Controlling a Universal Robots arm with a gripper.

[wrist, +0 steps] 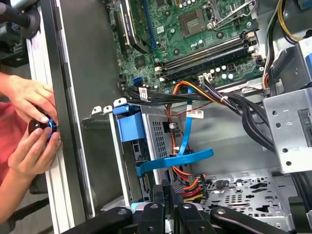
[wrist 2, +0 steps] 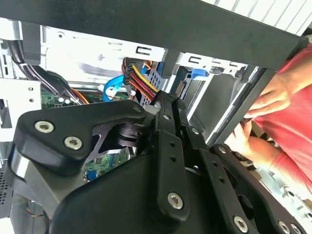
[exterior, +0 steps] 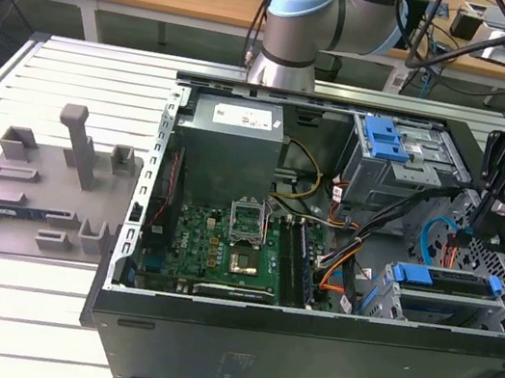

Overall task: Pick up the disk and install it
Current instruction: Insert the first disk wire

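Disk (exterior: 451,281) sits in the lower bay (exterior: 427,306), near the clenched jaws.

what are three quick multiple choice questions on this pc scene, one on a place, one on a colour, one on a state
1. In the exterior view, where is the gripper?
A. outside the case, at the exterior view's left
B. over the case's end at the exterior view's right
C. over the middle of the case

2. What colour is the flat cable looping beside the drive cage in the first wrist view?
A. green
B. white
C. blue

3. How is the computer case?
A. lying open, with the motherboard exposed
B. shut, with its side panel on
C. standing upright and shut

Answers:
1 B, since it hangs at that end of the case.
2 C, since the loop shows bright blue.
3 A, since the board is seen from above through the open side.
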